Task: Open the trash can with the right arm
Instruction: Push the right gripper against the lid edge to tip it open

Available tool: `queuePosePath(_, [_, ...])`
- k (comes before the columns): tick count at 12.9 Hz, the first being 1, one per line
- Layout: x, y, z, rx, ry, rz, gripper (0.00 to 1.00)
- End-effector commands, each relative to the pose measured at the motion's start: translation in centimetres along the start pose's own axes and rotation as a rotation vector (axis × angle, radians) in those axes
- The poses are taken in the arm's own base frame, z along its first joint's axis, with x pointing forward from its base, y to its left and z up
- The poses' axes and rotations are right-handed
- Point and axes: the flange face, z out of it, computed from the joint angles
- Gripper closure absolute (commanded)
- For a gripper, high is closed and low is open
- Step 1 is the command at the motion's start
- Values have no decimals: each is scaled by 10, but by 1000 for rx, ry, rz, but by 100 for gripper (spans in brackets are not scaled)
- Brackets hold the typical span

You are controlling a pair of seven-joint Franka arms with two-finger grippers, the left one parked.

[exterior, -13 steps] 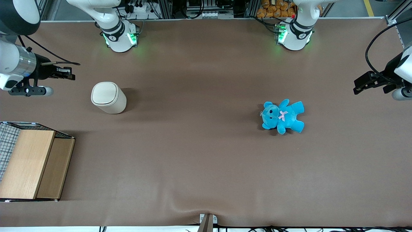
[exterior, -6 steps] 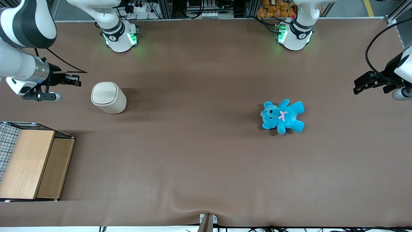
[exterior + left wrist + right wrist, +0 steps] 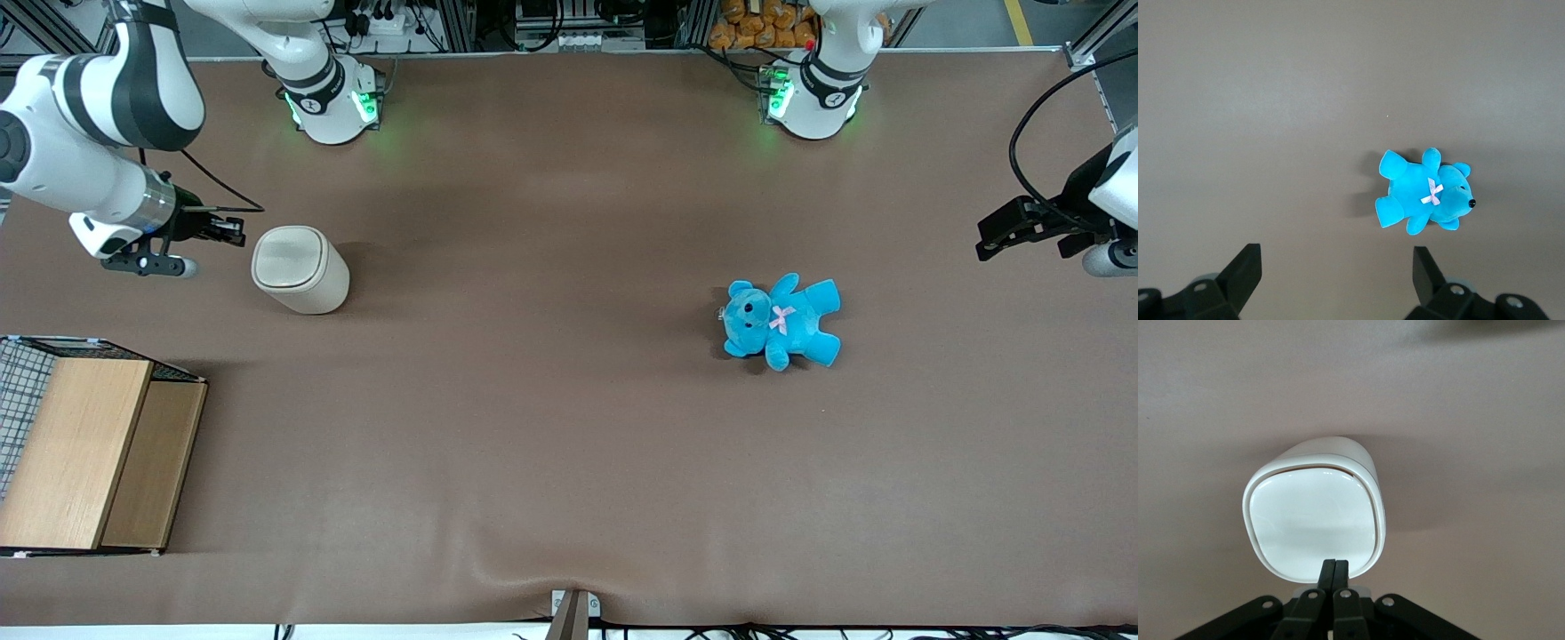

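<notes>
The trash can (image 3: 300, 268) is a small cream-white bin standing upright on the brown table, its smooth flip lid (image 3: 1313, 522) closed and flat. The right arm (image 3: 98, 116) reaches in from the working arm's end of the table. Its black gripper (image 3: 233, 231) hangs just beside the bin's upper rim, at about lid height. In the right wrist view the gripper (image 3: 1334, 565) is shut, its two fingers pressed together with nothing between them, the tips at the lid's near edge.
A blue teddy (image 3: 781, 320) lies on the table toward the parked arm's end. A wooden box (image 3: 89, 452) with a wire-mesh side sits nearer the front camera than the trash can, at the working arm's end.
The right arm has swung toward the trash can, bringing the gripper from well clear of the bin to just beside its rim. The bin and teddy have not moved.
</notes>
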Motion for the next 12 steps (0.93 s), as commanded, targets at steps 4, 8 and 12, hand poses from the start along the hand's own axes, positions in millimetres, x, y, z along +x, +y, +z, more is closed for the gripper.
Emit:
queuePosePath(4, [-15, 11, 35, -12, 66, 1, 100])
queuePosePath(8, [-16, 16, 50, -12, 81, -1, 100])
queuePosePath(12, [-9, 19, 64, -13, 81, 6, 100])
